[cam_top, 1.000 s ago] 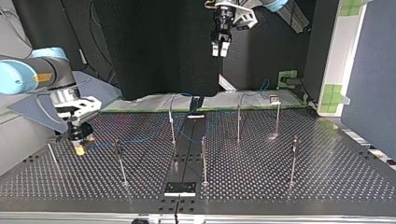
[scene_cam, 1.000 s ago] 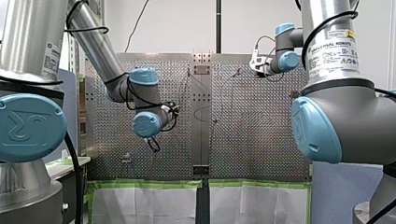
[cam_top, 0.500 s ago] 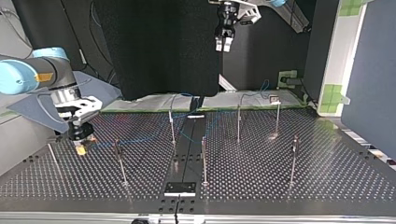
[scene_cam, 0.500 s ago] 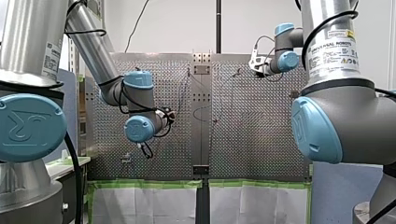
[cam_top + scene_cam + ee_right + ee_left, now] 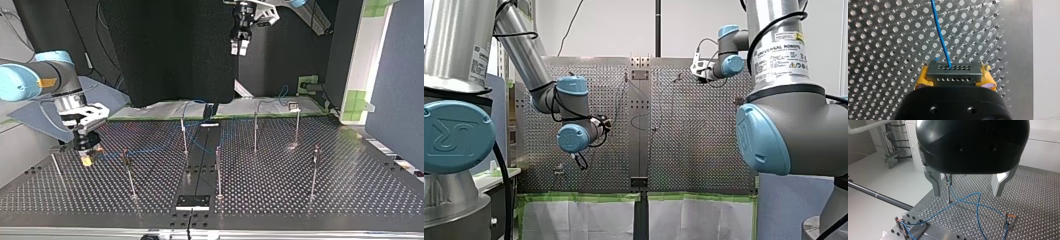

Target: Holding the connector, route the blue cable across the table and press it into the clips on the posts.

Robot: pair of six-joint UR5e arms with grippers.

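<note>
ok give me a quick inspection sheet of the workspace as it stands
surface: perforated metal table, small plate at its near edge in the top view
job's things: thin posts upright across the table; connector at the top view's left
clutter: nothing seen
grippers: right gripper shut on the connector, yellow pads; left gripper open, empty, high above the table
cables: blue cable leaves the connector, lies in slack crossing loops on the table
surroundings: black curtain, green tape behind the table
</note>
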